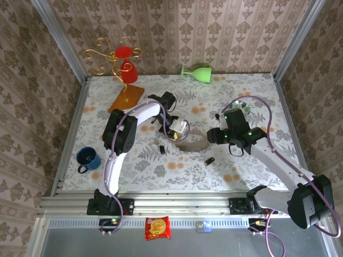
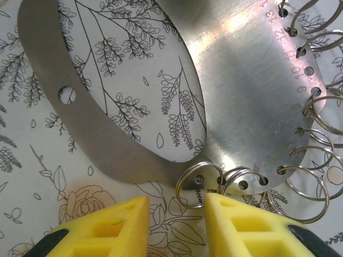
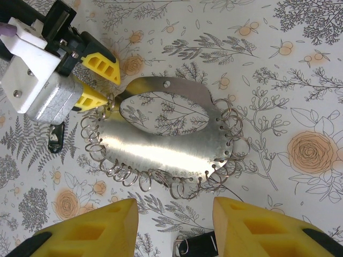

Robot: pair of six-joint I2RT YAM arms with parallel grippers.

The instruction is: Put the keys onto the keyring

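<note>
Top external view, nearest first: a snack packet (image 1: 158,227) lies on the grey ledge in front of the rail, between the two arm bases. On the floral bench (image 1: 257,96), one of the keys (image 1: 210,160) lies just in front of the keyring (image 1: 193,145). The other key (image 1: 161,147) lies to its left, near but apart. A blue mug (image 1: 87,158) stands by the left edge.

From the right wrist we see the right end effector (image 3: 174,227) with its yellow fingers spread wide and holding nothing. The nearer key's black head sits low between them (we cannot tell whether it touches either finger). Beyond it the keyring lies flat: a metal plate with a wide oval hole, its rim fringed with small split rings.

At the ring's far left corner we see the left end effector (image 2: 177,214). Its fingers are parted and pinch nothing. One small split ring (image 2: 192,184), hanging from a hole in the rim, lies just ahead of the gap. Stamped numbers run beside the rim holes.

Farther back, a green-patterned dish (image 1: 241,108) shows behind the right wrist. An orange board (image 1: 127,98) carries a gold wire stand (image 1: 104,55) with a red cup (image 1: 128,72). A green goblet (image 1: 197,72) lies on its side at the back edge.
</note>
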